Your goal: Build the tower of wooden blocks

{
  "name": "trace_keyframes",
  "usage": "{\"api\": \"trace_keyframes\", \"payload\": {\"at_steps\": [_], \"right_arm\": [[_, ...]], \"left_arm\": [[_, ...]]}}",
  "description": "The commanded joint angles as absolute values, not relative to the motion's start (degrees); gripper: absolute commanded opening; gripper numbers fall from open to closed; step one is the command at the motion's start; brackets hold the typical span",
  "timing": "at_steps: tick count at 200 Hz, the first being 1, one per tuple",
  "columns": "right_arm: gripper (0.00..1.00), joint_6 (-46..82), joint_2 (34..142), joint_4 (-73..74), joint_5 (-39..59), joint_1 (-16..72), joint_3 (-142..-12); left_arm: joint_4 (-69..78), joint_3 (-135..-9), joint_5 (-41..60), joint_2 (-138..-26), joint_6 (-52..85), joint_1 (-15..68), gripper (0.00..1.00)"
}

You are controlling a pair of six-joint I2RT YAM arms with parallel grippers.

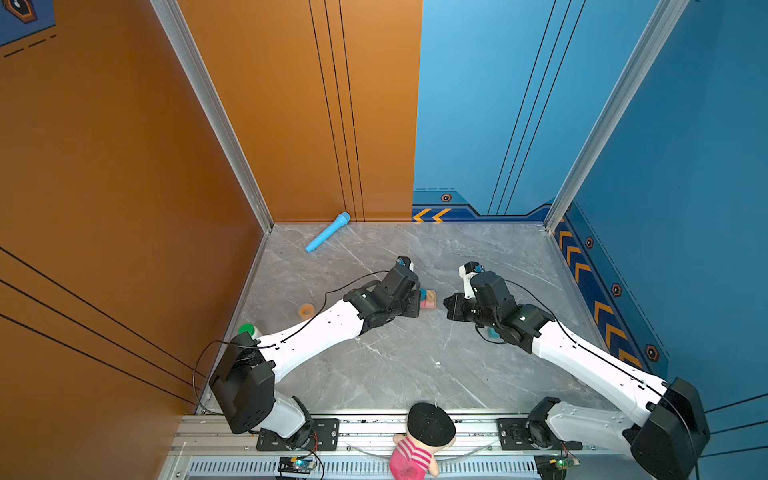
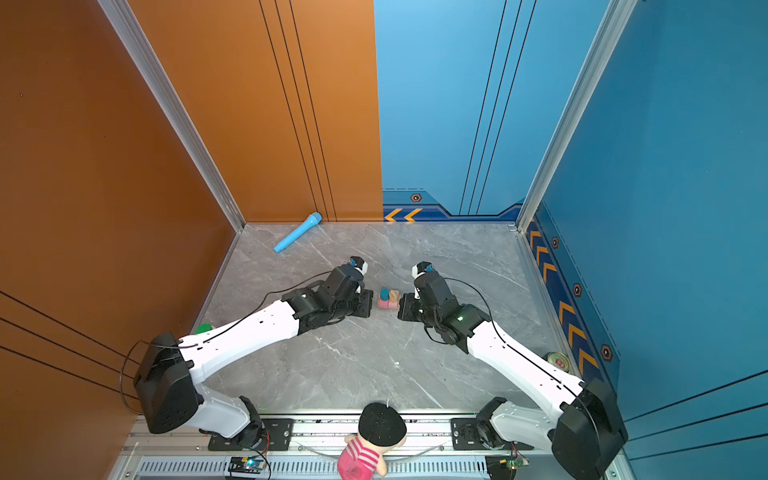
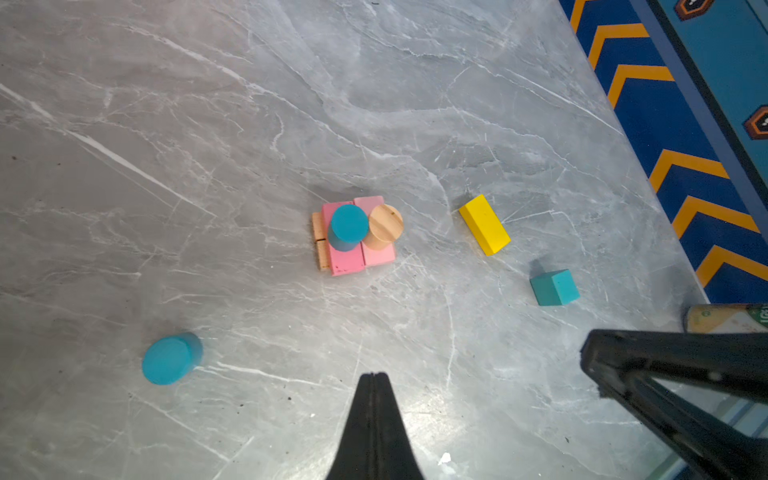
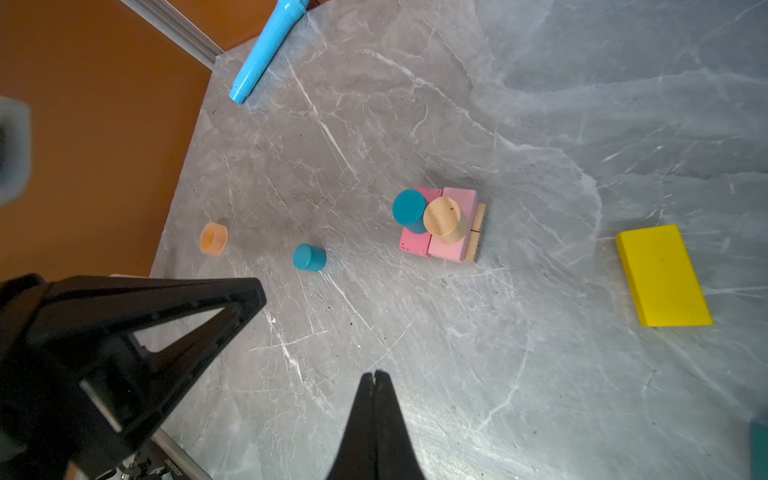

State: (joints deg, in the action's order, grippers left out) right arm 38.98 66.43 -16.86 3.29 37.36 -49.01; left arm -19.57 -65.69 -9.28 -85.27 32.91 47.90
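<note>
Well, I am looking down at the tower and it is only sitting partway built. It is standing near the middle of the grey surface, between my two arms. Two tan bars are lying at the bottom. Two pink bars are lying side by side across them. A blue cylinder and a tan cylinder are standing next to each other on the pink ones. So three layers are looking done to me. My left fingers are pressing tight together with nothing in them, hovering near the tower. My right fingers are pressing tight together too, holding nothing, on the tower's other side. Three blocks are waiting loose on the surface. A yellow bar is lying near the tower, a teal cube is sitting a bit further off, and another blue cylinder is sitting on the other side. I am guessing the yellow bar is going across the two cylinders next, with the rest going on top. So I am thinking about half the job is left, and I am needing to open up before grabbing anything.
</note>
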Motion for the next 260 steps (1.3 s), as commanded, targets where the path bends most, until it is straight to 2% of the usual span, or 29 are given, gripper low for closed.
{"api": "trace_keyframes", "payload": {"at_steps": [1, 63, 84, 120, 149, 192, 200, 211, 223, 237, 260], "right_arm": [[0.00, 42.4, 64.8, -16.9, -3.3, 37.7, -45.7], [0.00, 42.1, 57.4, -14.0, -15.2, 37.6, -38.8], [0.02, 43.4, 53.9, -12.6, -16.0, 36.2, -36.4], [0.00, 46.1, 50.4, -12.3, -14.1, 31.7, -34.3], [0.00, 45.9, 55.1, -15.8, -13.8, 29.8, -36.2], [0.00, 44.8, 67.3, -15.1, -7.1, 27.7, -39.7], [0.06, 43.9, 69.8, -15.6, -5.9, 27.2, -40.8], [0.20, 43.1, 73.0, -15.8, -4.7, 27.0, -42.2], [0.26, 42.3, 76.1, -15.1, -2.6, 26.8, -43.3], [0.38, 41.2, 79.5, -15.0, -0.6, 26.7, -45.0], [0.49, 40.3, 84.1, -14.9, 1.0, 26.5, -47.1]], "left_arm": [[-18.0, -65.4, -15.1, -85.4, 34.7, 49.4, 0.00], [-18.1, -64.7, -17.0, -84.4, 34.5, 50.4, 0.00], [-18.4, -64.5, -17.6, -84.0, 34.3, 50.4, 0.00], [-18.5, -64.6, -17.7, -84.0, 34.0, 50.4, 0.00], [-18.6, -64.6, -17.7, -84.1, 33.3, 50.2, 0.00], [-19.3, -63.8, -18.1, -83.1, 32.9, 49.2, 0.00], [-19.3, -63.5, -18.3, -82.7, 32.9, 48.9, 0.00], [-19.3, -63.1, -18.2, -82.1, 32.8, 48.4, 0.00], [-19.2, -62.5, -18.3, -81.6, 32.7, 48.0, 0.00], [-19.2, -61.9, -18.3, -81.0, 32.7, 47.3, 0.00], [-19.2, -61.3, -18.1, -80.4, 32.7, 46.5, 0.00]]}}
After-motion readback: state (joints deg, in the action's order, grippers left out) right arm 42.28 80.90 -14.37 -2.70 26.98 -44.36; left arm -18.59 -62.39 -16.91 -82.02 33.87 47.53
